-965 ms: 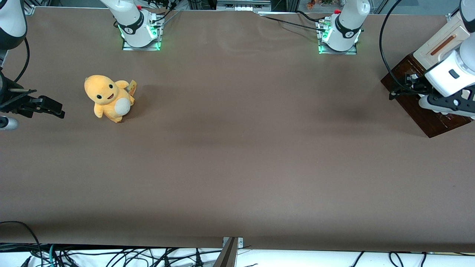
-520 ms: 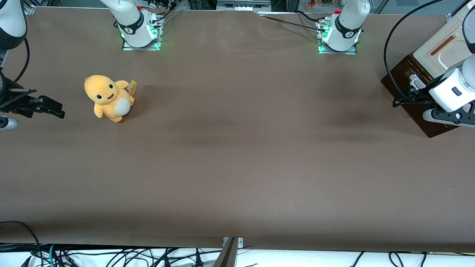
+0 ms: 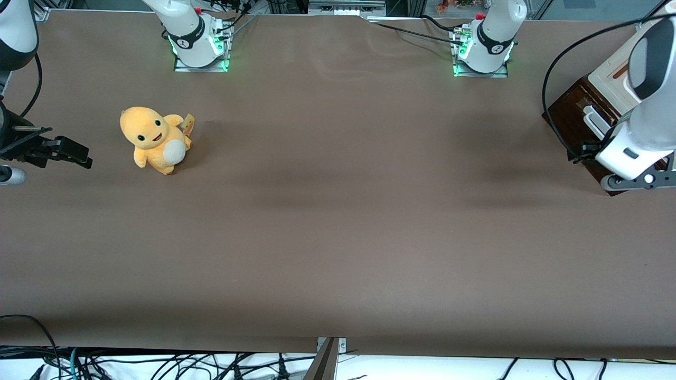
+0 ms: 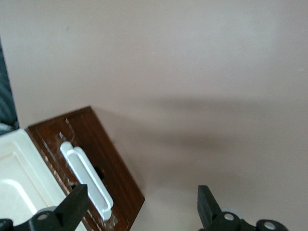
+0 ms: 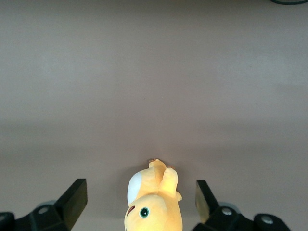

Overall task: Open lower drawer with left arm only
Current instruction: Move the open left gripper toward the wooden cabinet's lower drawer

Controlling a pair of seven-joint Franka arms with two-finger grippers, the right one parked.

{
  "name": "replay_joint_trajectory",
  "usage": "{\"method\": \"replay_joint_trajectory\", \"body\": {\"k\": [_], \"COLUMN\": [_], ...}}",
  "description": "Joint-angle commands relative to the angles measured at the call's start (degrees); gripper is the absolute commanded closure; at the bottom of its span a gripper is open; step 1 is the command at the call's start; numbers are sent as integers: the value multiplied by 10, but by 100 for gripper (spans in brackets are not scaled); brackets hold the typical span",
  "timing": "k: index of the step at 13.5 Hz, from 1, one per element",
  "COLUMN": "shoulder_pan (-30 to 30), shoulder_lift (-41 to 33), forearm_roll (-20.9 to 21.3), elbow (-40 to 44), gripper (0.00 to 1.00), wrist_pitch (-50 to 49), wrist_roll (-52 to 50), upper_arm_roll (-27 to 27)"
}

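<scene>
Half the drawer (image 3: 567, 113) is hiding under the left arm (image 3: 641, 132). The gripper (image 4: 142, 209) is hovering above its white handle (image 4: 86, 180), fingers (image 4: 74, 204) spread wide, gripping nothing.

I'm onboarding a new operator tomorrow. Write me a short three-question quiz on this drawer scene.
1. True or false: the gripper is closed around the white bar handle.
2. What colour is the lower drawer's front?
3. The yellow plush toy lies toward which arm's end of the table: A) working, B) parked?

Key: 1. False; its fingers are spread, holding nothing. 2. Dark brown. 3. B.
</scene>
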Motion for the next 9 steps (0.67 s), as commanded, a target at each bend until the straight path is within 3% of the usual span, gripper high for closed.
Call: {"method": "replay_joint_trajectory", "body": {"k": [1,2,5,9], "shoulder_pan": [-21,-34,-67,-135], "shoulder_lift": [28,38,73,142], "forearm_roll": [74,99,111,190], "elbow": [7,7,6,5], "gripper": [0,0,0,0], "wrist_pitch": [-44,-71,-126,-196], "wrist_roll": [-68,-91,-192,-298], "upper_arm_roll": [-10,-11,-11,-13]}}
